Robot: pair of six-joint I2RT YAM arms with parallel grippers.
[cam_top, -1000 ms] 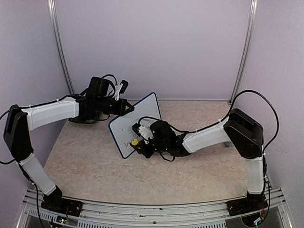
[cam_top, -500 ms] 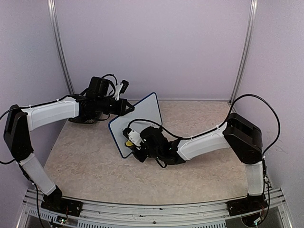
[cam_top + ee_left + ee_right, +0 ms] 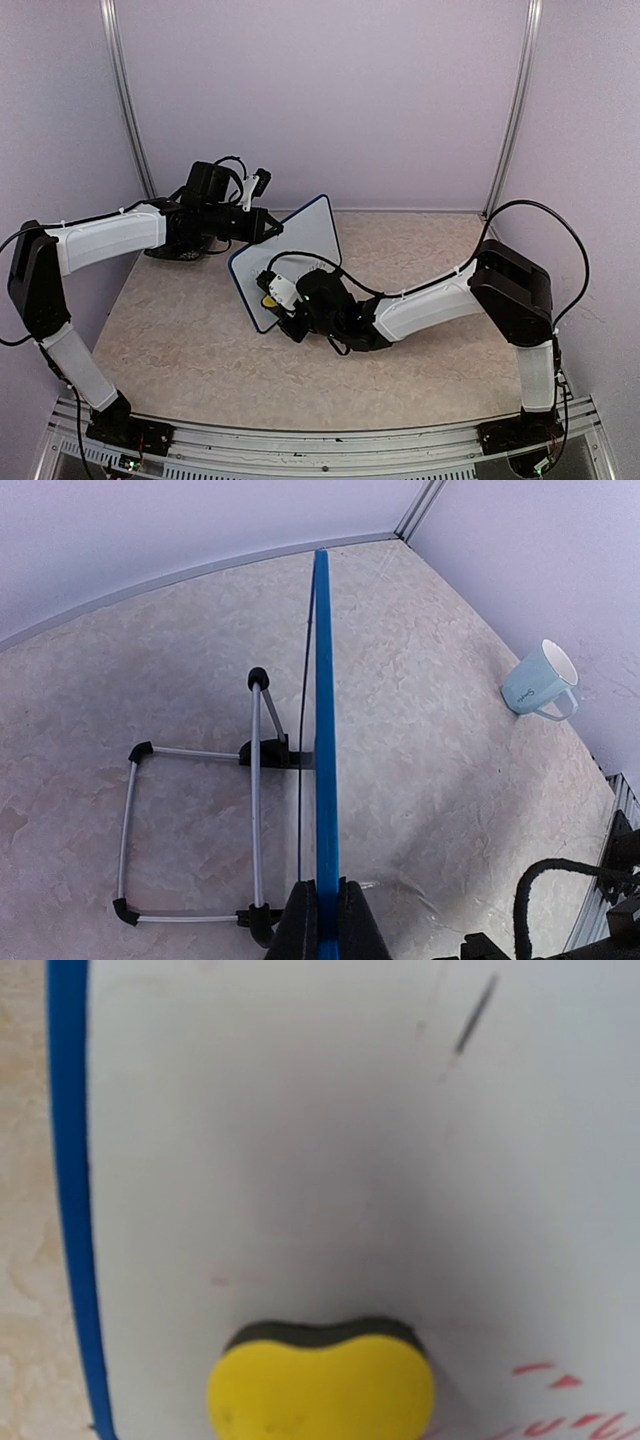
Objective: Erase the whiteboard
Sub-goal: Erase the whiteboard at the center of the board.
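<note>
**Sponge on the board, red marks left to clear**

The whiteboard (image 3: 290, 262) stands tilted on a wire stand (image 3: 195, 810), left of the desk's (image 3: 430, 350) middle. The left jaws are clamped on its blue top edge, steadying it. The right jaws seem closed on the yellow sponge (image 3: 320, 1388), though their tips are hidden; it presses the face beside the frame. Wiping well means flat, firm contact, sweeping toward the red marks (image 3: 555, 1405) and dark stroke (image 3: 475, 1015). Only the right wrist view shows these; only the left shows the stand and a mug (image 3: 540, 680) well apart
</note>
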